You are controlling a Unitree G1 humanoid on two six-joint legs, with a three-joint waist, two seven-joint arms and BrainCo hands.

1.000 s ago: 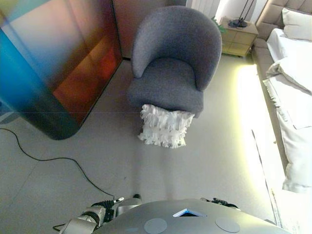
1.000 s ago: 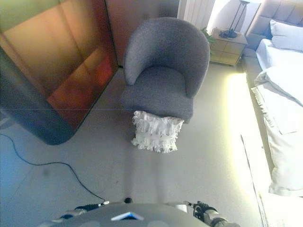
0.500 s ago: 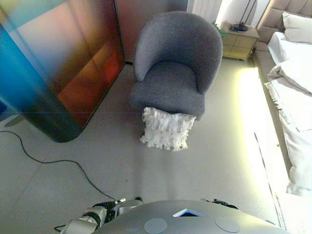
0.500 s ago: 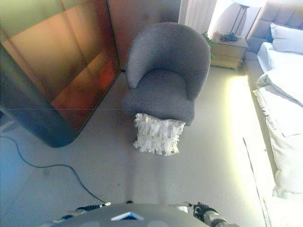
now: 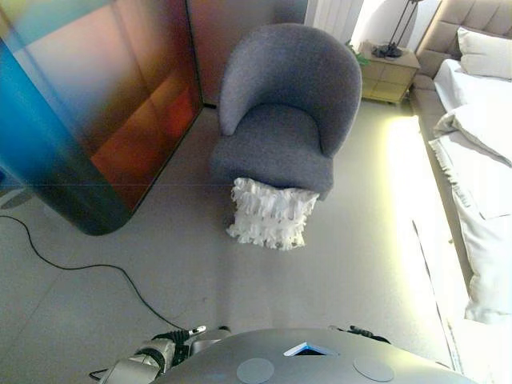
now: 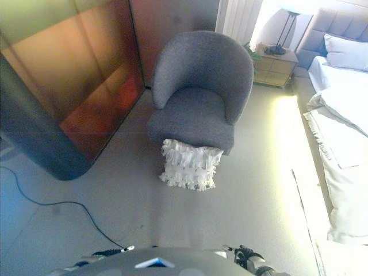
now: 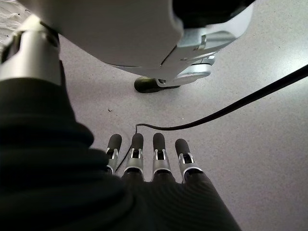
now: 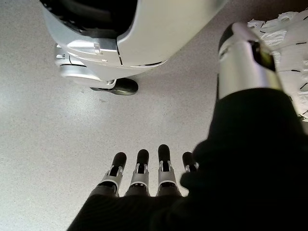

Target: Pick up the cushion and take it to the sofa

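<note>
Fingers (image 7: pixel 144 156) of our left hand (image 7: pixel 159 192) and right hand (image 8: pixel 139 192) hang straight, holding nothing. Our white ruffled cushion (image 5: pixel 270 214) stands on the grey floor (image 5: pixel 200 272), leaning against the grey upholstered armchair (image 5: pixel 284 112); white bed (image 5: pixel 480 160) on its right.

The cushion (image 5: pixel 272 214) just below the middle of the frame is white with rows of ruffled fringe. The armchair (image 5: pixel 286 112) above it is plain dark grey fabric. On the left, the big panel (image 5: pixel 96 104) is glossy, fading from blue through dark to orange-red blocks. The floor (image 5: pixel 160 264) is pale grey and finely speckled. The bedding (image 5: pixel 480 160) on the right edge is white, and the nightstand (image 5: pixel 387 66) in the upper right looks light beige.
</note>
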